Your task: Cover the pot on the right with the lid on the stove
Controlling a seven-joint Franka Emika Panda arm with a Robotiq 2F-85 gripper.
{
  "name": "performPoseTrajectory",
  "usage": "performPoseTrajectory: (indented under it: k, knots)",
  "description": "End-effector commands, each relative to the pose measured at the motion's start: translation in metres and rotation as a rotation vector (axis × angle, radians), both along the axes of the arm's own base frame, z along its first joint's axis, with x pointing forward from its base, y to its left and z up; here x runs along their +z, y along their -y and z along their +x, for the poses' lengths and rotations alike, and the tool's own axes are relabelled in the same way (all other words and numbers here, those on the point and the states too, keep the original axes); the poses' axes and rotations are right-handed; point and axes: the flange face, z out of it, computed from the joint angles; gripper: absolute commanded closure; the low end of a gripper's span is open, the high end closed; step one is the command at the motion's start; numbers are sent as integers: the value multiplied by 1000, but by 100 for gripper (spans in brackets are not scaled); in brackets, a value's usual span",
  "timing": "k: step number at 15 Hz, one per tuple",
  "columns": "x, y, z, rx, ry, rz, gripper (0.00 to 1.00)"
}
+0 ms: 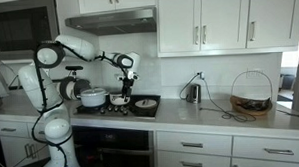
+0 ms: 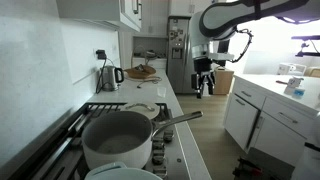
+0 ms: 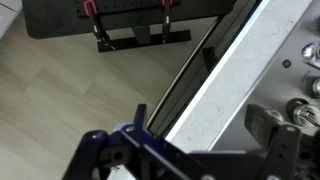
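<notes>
The pot (image 1: 119,99) is a small silver-white metal pot on the black-topped stove (image 1: 117,143). From along the counter the pot (image 2: 118,140) shows a long handle pointing toward the room. I can pick out the lid among the dark grates (image 2: 80,122). My gripper (image 1: 126,82) hangs open and empty above the stove's front edge, apart from the pot. It also shows high in mid-air as the gripper (image 2: 204,82). In the wrist view the gripper (image 3: 205,130) has wide-spread jaws with nothing between them. Below lie floor and the stove's pale front strip (image 3: 240,80).
A bigger white pot (image 1: 92,96) stands beside the small one, its rim (image 2: 125,174) close to the camera. A shallow dark pan (image 1: 145,105) sits on the stove's other side. On the counter are a kettle (image 1: 193,91) and a wire basket (image 1: 252,95). Stove knobs (image 3: 300,108) are close to my gripper.
</notes>
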Motion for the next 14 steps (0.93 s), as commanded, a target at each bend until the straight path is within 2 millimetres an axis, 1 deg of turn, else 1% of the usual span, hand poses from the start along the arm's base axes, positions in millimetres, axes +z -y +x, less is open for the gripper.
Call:
performPoseTrajectory:
  k: [1, 5, 7, 11, 14]
  knots:
    - [0, 0, 0, 0, -1, 0, 0]
    - [3, -4, 17, 116, -7, -27, 0]
    - [3, -10, 30, 192, -6, -26, 0]
    - [2, -35, 61, 387, 14, -52, 0]
    - [-6, -59, 87, 517, 47, -60, 0]
